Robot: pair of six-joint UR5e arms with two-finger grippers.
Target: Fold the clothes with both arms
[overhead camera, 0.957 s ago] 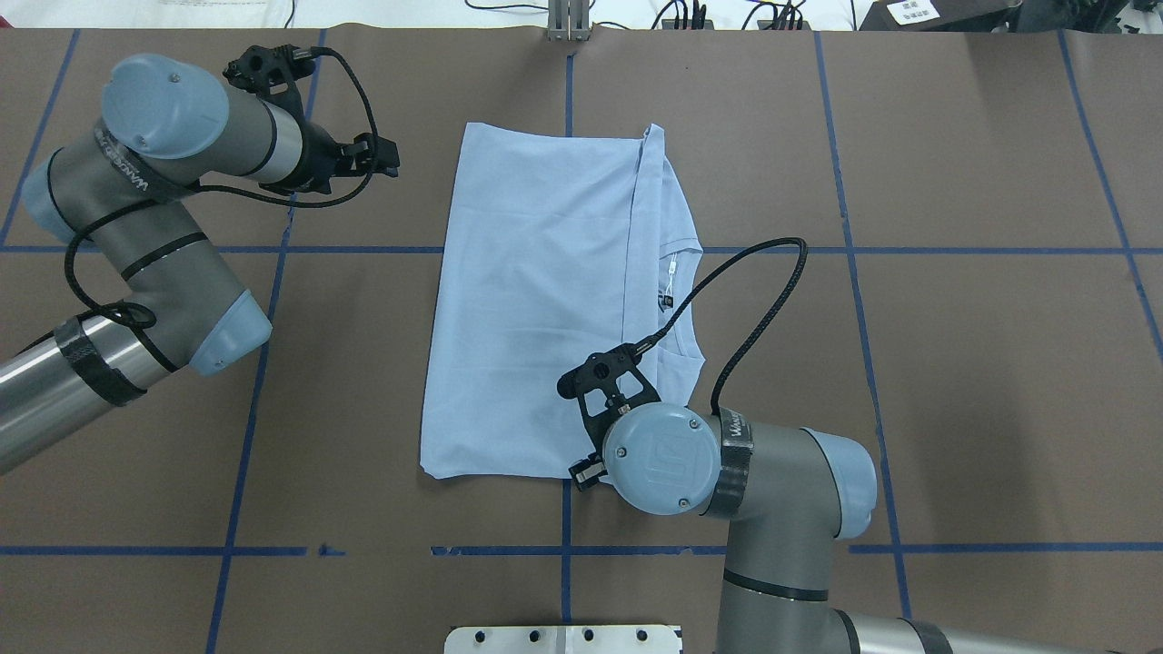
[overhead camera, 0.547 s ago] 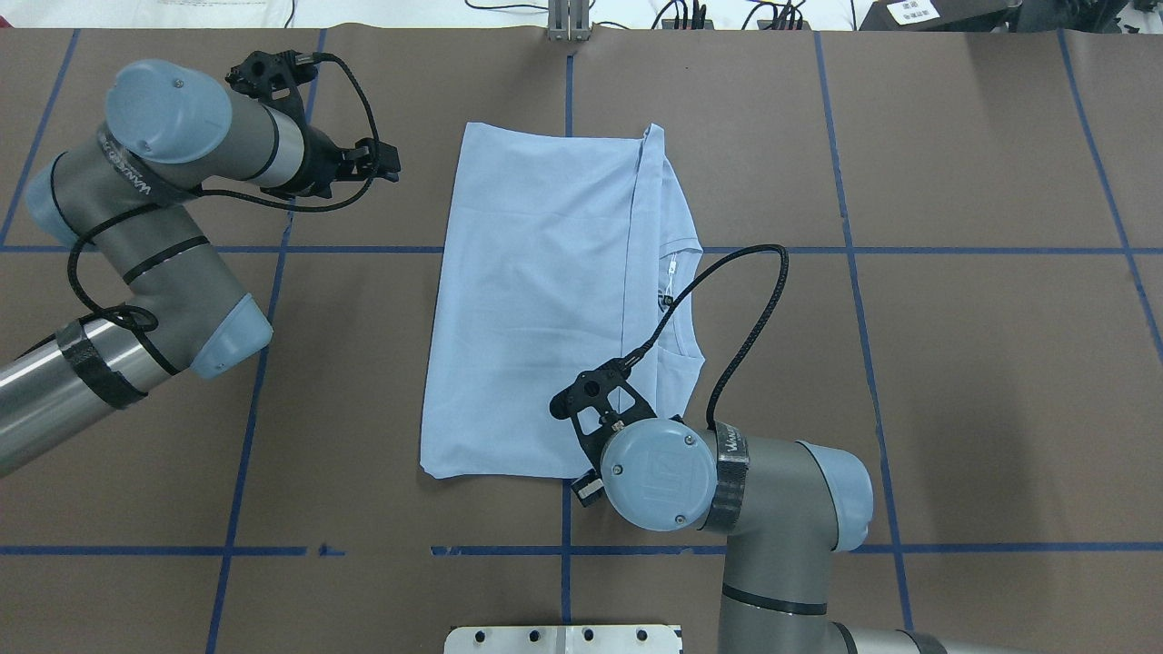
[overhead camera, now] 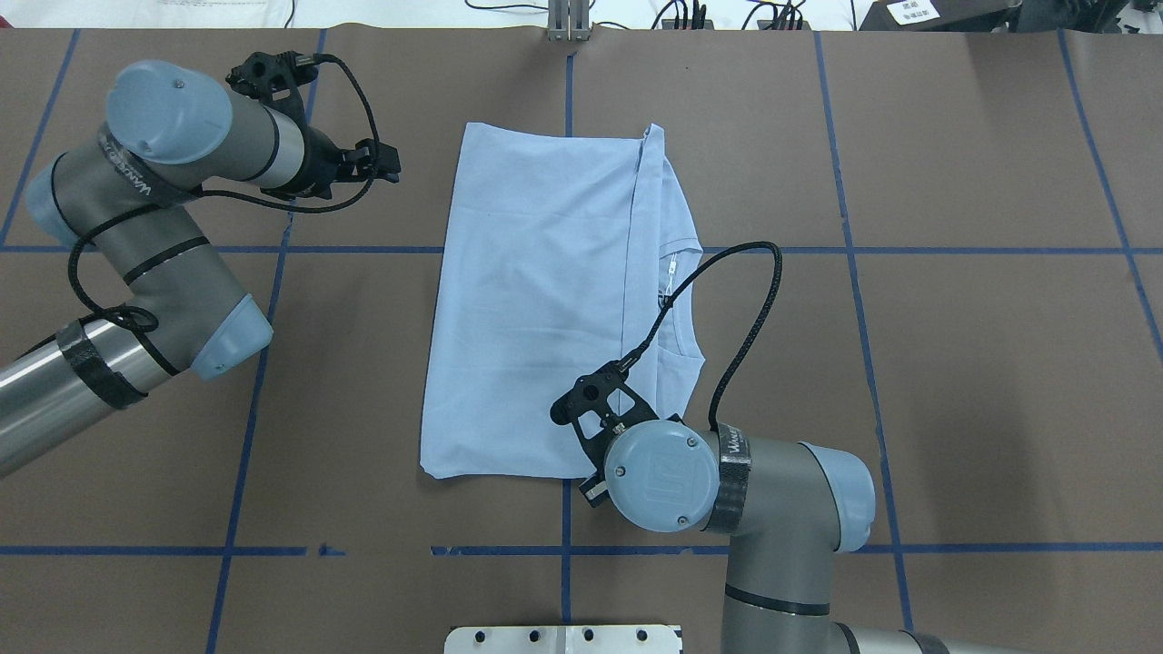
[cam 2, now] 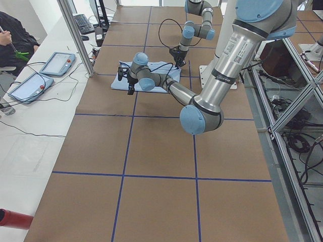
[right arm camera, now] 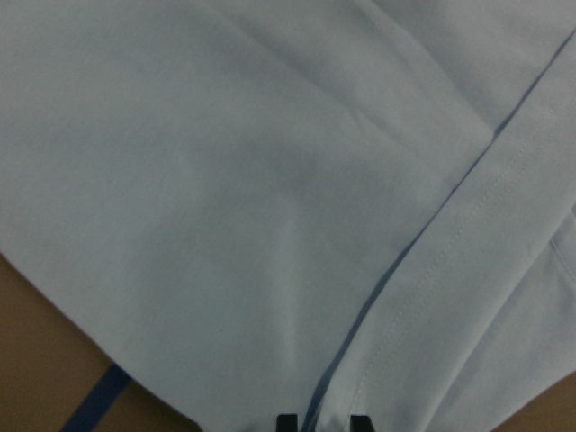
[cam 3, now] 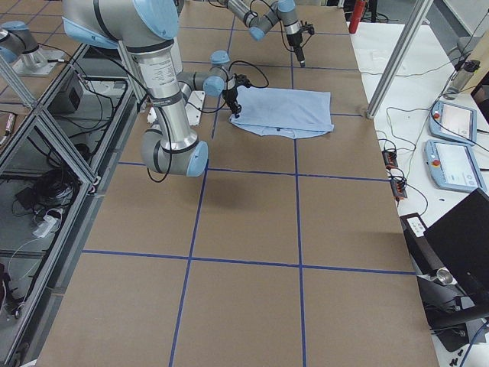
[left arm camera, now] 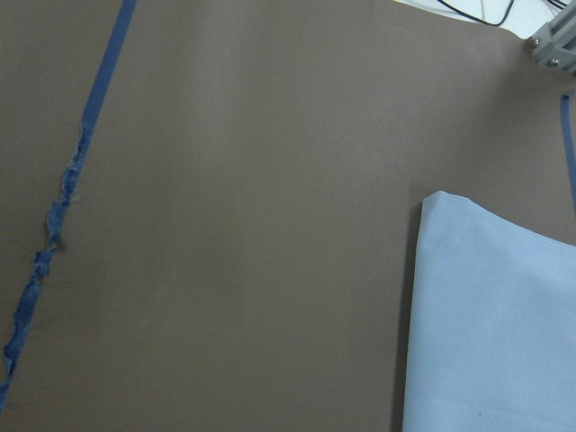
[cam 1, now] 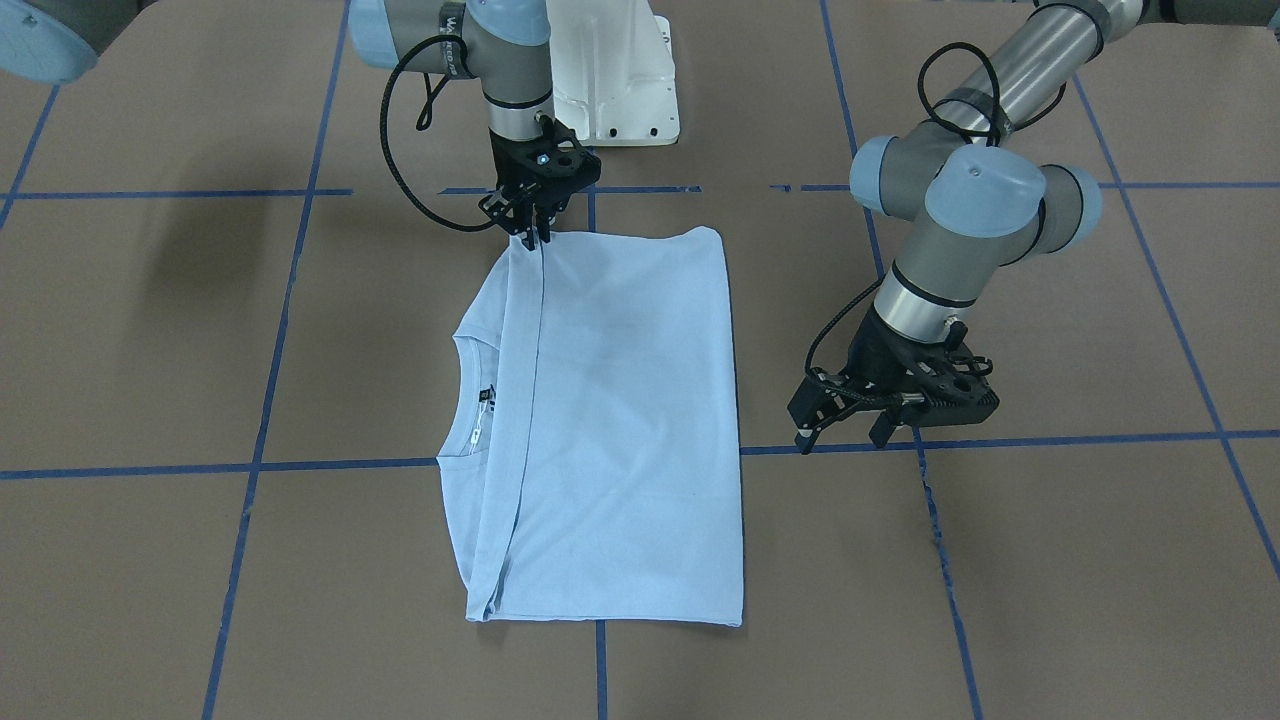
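The light blue T-shirt (overhead camera: 536, 300) lies folded flat mid-table, its hem laid over beside the collar and dark neck label (overhead camera: 668, 277); the chest print is hidden. It also shows in the front view (cam 1: 610, 420). My right gripper (cam 1: 532, 236) points straight down at the shirt's robot-side corner, by the folded hem, its jaws nearly together on the cloth edge. In the right wrist view its tips (right arm camera: 322, 421) straddle the hem line. My left gripper (cam 1: 843, 432) is open and empty, beside the shirt, over bare table. The left wrist view shows only a shirt corner (left arm camera: 495, 333).
The brown table cover carries blue tape lines, torn in one place (left arm camera: 49, 243). The white pedestal base (cam 1: 610, 70) stands behind the right arm. A metal post (overhead camera: 568, 23) stands at the far edge. Operator consoles (cam 2: 53, 63) lie beyond it.
My right wrist has shifted slightly toward the robot's side of the table. The left arm has barely moved. The shirt has not moved.
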